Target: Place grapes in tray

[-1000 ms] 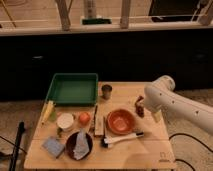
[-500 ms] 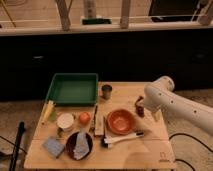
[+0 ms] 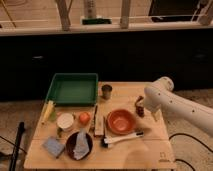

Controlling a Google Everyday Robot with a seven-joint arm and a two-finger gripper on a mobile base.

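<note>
- Toward the right edge of the wooden counter, the grapes show as a small dark reddish cluster, just beyond the right rim of the round orange bowl.
- The claw sits at the end of the white arm, which reaches in from the right. It is just to the right of the grapes.
- The claw is not gripping the cluster; I cannot tell whether it is open or closed.
- The tray, green and rectangular with flared sides, lies at the back left of the counter, well apart from the grapes, with nothing visible in it.
- A small metal cup stands upright just beside the tray's right side.
- In front of the tray are a white cup and a round orange-red fruit, close together.
- A long yellow item lies along the left edge.
- Near the front edge, a dark bowl holds a crumpled pale cloth, with a blue sponge just to its left.
- A white-handled brush lies in front of the orange bowl.
</note>
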